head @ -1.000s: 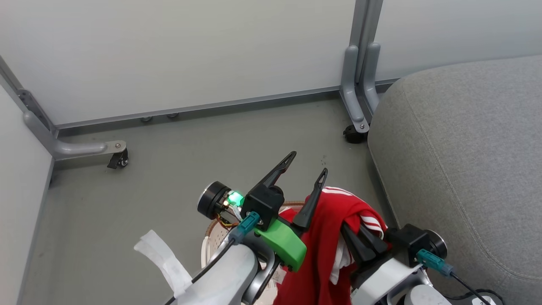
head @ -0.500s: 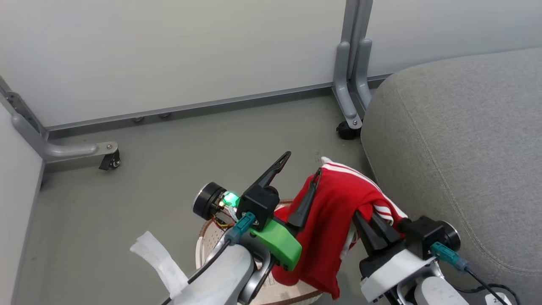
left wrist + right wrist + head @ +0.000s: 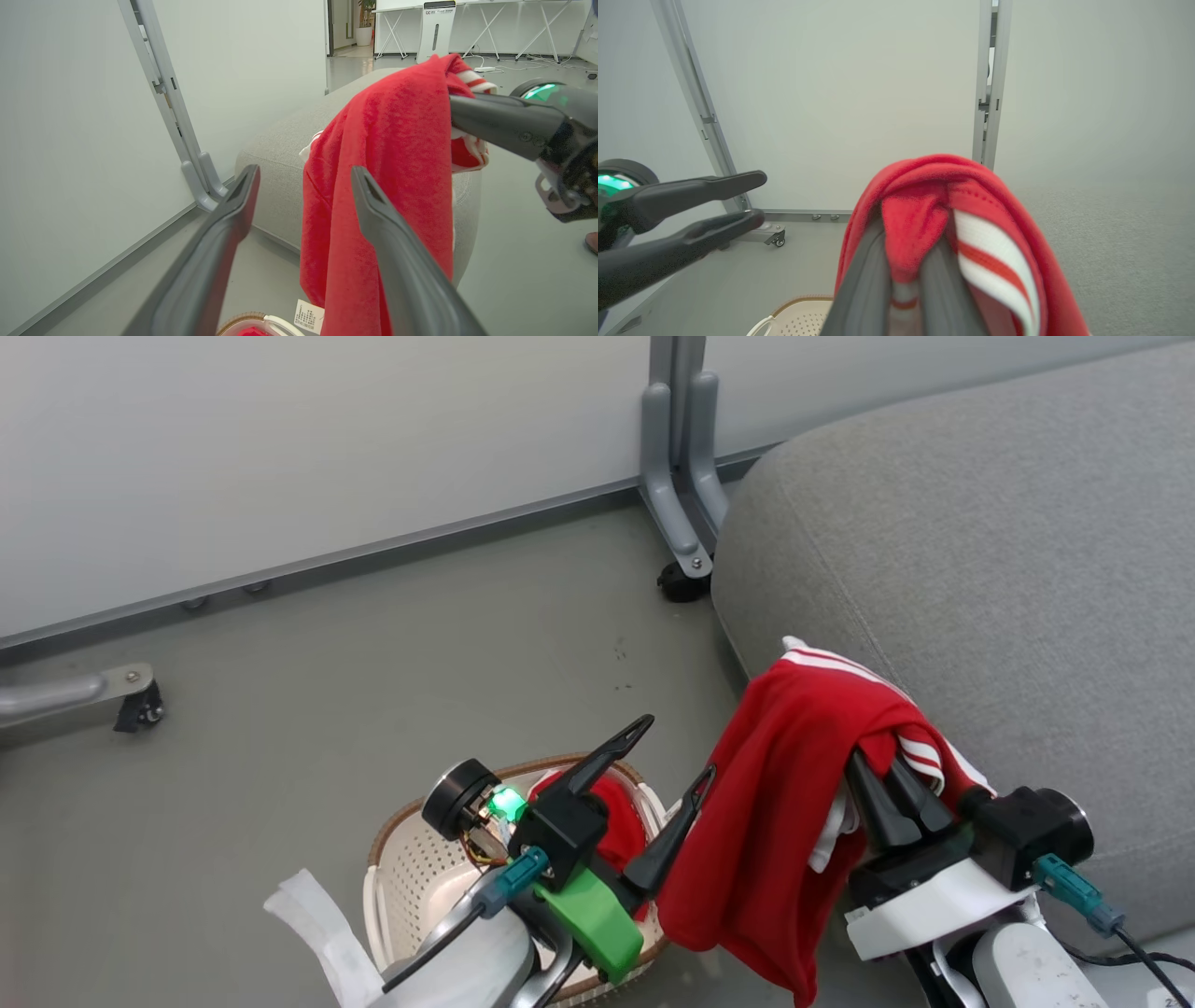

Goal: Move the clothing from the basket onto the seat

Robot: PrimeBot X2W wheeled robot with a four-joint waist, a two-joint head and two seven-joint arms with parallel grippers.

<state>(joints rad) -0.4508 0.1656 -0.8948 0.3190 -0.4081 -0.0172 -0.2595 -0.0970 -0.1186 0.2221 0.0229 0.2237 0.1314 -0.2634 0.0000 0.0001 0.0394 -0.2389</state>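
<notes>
Head view: right gripper (image 3: 882, 784), fingers pinching red garment (image 3: 775, 821), near grey seat (image 3: 980, 569); left gripper (image 3: 677, 747), fingers spread, above basket (image 3: 403, 821); best released only once well over the seat.

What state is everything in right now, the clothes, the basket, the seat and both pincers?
bright red soft fabric garment with white stripes: lifted, hanging from the right pincer.
right pincer: shut on that garment.
left pincer: open, holding nothing.
cream-white perforated plastic basket: upright on the floor.
second red fabric garment: lying inside the basket.
light grey upholstered seat: held garment not yet laid on it.
</notes>
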